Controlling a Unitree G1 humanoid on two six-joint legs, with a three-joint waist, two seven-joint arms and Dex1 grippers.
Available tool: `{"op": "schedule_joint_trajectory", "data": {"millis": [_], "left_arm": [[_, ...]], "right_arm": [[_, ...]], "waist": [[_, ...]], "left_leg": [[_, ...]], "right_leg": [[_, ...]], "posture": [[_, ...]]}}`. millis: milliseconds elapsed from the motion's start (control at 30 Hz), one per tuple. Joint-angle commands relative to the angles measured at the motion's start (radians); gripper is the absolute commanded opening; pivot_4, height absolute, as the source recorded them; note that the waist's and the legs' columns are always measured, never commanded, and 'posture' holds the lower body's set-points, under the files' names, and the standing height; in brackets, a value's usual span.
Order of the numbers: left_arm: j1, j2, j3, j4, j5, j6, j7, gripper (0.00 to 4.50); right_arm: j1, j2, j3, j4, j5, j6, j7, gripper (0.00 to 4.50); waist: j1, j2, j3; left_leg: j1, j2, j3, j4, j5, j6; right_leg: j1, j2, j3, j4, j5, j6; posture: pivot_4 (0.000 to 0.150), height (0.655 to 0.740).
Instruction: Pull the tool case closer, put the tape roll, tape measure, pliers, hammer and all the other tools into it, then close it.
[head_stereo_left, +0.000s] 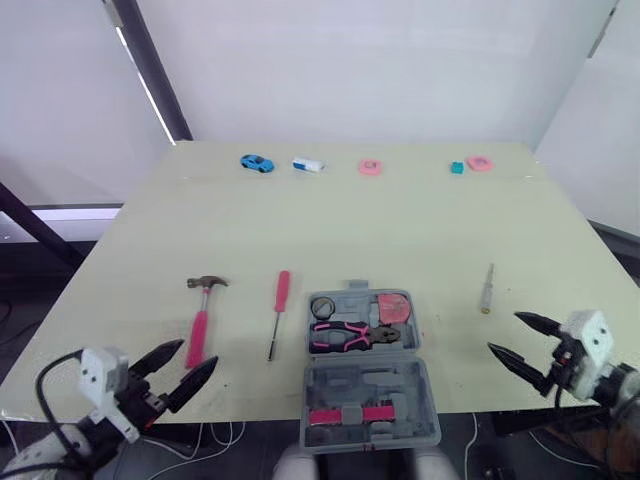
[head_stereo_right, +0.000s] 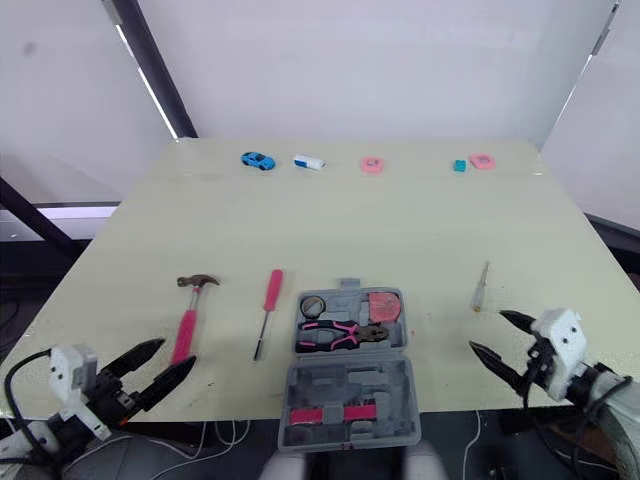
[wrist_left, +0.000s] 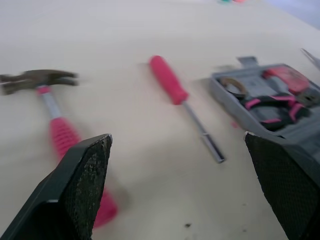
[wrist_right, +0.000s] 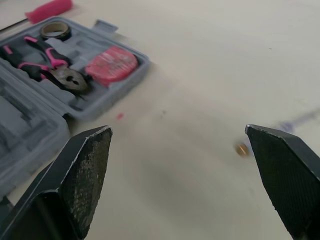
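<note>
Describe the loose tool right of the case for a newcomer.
Start at the open grey tool case at the near edge of the table. To its right, ahead of the right gripper, lies a slim pale tool. Unlike the hammer and screwdriver left of the case, it has no pink handle.

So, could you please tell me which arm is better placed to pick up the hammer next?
Left. The hammer lies just ahead of the open left tool; the right tool sits to the right of the tool case.

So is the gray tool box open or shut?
Open. The tool case lies spread flat, both halves facing up, with the pliers, tape roll and tape measure showing inside.
</note>
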Motion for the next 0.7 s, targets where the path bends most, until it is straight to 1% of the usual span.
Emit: {"op": "schedule_joint_trajectory", "data": {"millis": [33, 67, 100, 133, 200, 233, 267, 300, 433, 533, 700], "left_arm": [[-0.024, 0.058, -0.070, -0.037, 0.031, 0.041, -0.048, 3.69], [-0.038, 0.075, -0.091, -0.033, 0.040, 0.048, -0.060, 3.31], [-0.056, 0.095, -0.118, -0.026, 0.058, 0.046, -0.078, 2.84], [-0.075, 0.114, -0.146, -0.019, 0.078, 0.043, -0.096, 2.40], [-0.117, 0.141, -0.193, -0.004, 0.110, 0.045, -0.118, 1.23], [-0.144, 0.157, -0.224, 0.007, 0.132, 0.052, -0.128, 0.87], [-0.166, 0.168, -0.245, 0.017, 0.146, 0.056, -0.135, 0.32], [-0.191, 0.172, -0.263, 0.026, 0.154, 0.074, -0.129, 0.07], [-0.246, 0.184, -0.329, 0.040, 0.188, 0.109, -0.134, 0.07], [-0.285, 0.180, -0.400, 0.048, 0.232, 0.123, -0.135, 0.07], [-0.372, 0.176, -0.482, 0.076, 0.303, 0.160, -0.117, 0.07]], "right_arm": [[-0.056, -0.041, 0.061, -0.034, -0.010, 0.051, 0.019, 3.67], [-0.070, -0.054, 0.082, -0.032, -0.013, 0.060, 0.035, 3.30], [-0.088, -0.063, 0.106, -0.020, -0.027, 0.059, 0.042, 2.81], [-0.106, -0.074, 0.132, -0.006, -0.047, 0.058, 0.049, 2.42], [-0.136, -0.103, 0.183, 0.020, -0.089, 0.045, 0.072, 1.23], [-0.155, -0.123, 0.218, 0.032, -0.114, 0.048, 0.090, 0.87], [-0.170, -0.135, 0.242, 0.043, -0.132, 0.049, 0.102, 0.32], [-0.188, -0.150, 0.271, 0.052, -0.149, 0.055, 0.114, 0.07], [-0.249, -0.201, 0.387, 0.065, -0.233, 0.074, 0.168, 0.07], [-0.329, -0.188, 0.484, 0.085, -0.303, 0.108, 0.180, 0.07], [-0.427, -0.149, 0.579, 0.117, -0.383, 0.141, 0.179, 0.07]], "waist": [[0.000, 0.000, 0.000], [0.001, 0.000, 0.000], [0.001, 0.000, 0.000], [0.001, 0.000, 0.000], [0.001, 0.000, 0.000], [0.003, 0.000, 0.000], [0.005, -0.001, 0.001], [0.005, -0.001, 0.001], [0.002, -0.001, 0.001], [-0.003, -0.001, 0.001], [0.002, -0.001, 0.001]], "left_leg": [[0.000, 0.000, 0.000, 0.000, 0.000, 0.000], [0.000, 0.000, 0.000, 0.000, 0.000, 0.000], [0.000, -0.001, 0.000, -0.001, 0.000, 0.000], [0.000, -0.001, 0.001, -0.001, 0.000, -0.001], [-0.002, -0.002, 0.002, -0.001, -0.001, -0.001], [-0.003, -0.002, 0.002, -0.001, -0.001, -0.001], [-0.003, -0.003, 0.003, -0.001, -0.001, -0.001], [-0.003, -0.003, 0.003, -0.001, -0.001, -0.001], [-0.002, -0.003, 0.003, -0.001, -0.001, -0.001], [-0.002, -0.003, 0.003, -0.001, -0.001, -0.001], [-0.002, -0.003, 0.003, 0.000, -0.001, -0.001]], "right_leg": [[0.000, 0.000, 0.000, 0.000, 0.000, 0.000], [0.001, 0.000, 0.000, 0.000, 0.001, -0.002], [0.001, 0.000, 0.000, 0.000, 0.002, -0.004], [0.001, 0.000, 0.000, 0.000, 0.002, -0.004], [0.001, 0.001, 0.000, -0.002, 0.001, -0.004], [0.000, 0.001, 0.000, -0.002, 0.001, -0.003], [0.000, 0.001, 0.000, -0.002, 0.001, -0.003], [0.000, 0.001, 0.000, -0.002, 0.001, -0.003], [0.001, 0.001, 0.000, -0.001, 0.001, -0.003], [0.001, 0.001, 0.000, -0.001, 0.001, -0.003], [0.001, 0.002, 0.000, 0.000, 0.001, -0.003]], "posture": [[0.150, 0.7400], [0.150, 0.7400], [0.150, 0.7400], [0.150, 0.7400], [0.150, 0.7400], [0.150, 0.7400], [0.150, 0.7400], [0.150, 0.7400], [0.150, 0.7400], [0.150, 0.7400], [0.150, 0.7400]]}}
